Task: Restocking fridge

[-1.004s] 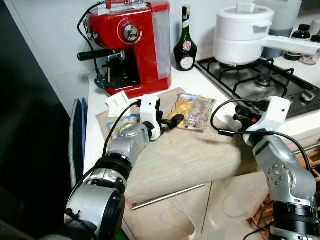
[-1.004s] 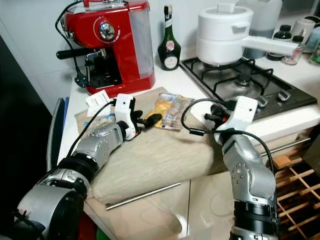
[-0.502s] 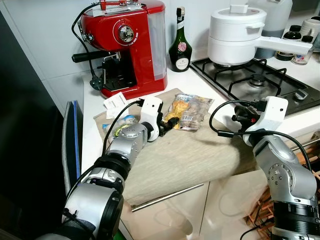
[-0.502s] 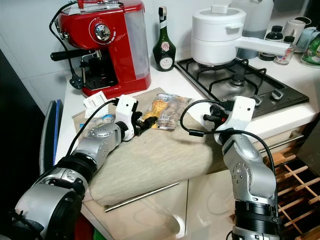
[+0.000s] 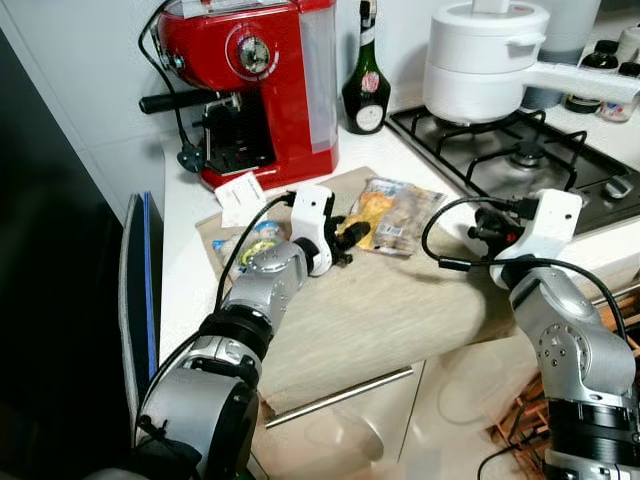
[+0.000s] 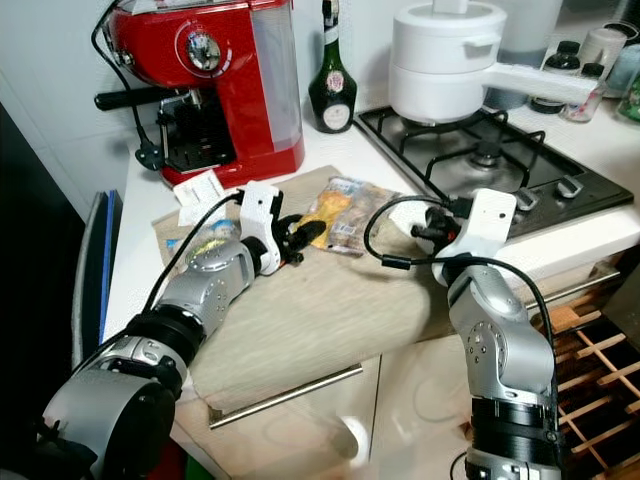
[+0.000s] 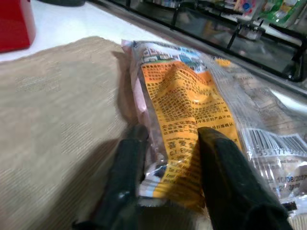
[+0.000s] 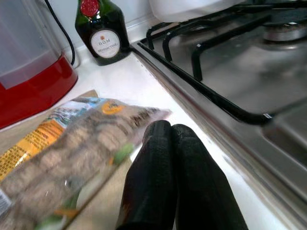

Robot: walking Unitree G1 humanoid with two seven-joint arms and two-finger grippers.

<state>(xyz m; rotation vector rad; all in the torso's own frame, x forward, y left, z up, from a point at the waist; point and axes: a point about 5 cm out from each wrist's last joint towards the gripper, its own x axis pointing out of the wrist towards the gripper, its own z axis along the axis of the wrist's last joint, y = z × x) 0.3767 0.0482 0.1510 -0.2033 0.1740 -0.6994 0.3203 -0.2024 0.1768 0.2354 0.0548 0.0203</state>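
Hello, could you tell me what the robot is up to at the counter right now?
The left gripper reaches over the beige cloth on the counter, its open fingers astride the near end of the orange-and-clear plastic food packet, which lies flat and is not yet lifted. The right gripper, fingers shut, hovers beside the packet's other end by the black gas hob. The red espresso machine and the dark green bottle stand behind.

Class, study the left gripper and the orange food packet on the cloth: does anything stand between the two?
Nothing visible does. The left gripper is already at the near end of the orange food packet, with one open finger on each side of its edge. Around the fingers there is the beige cloth, on which the packet lies.
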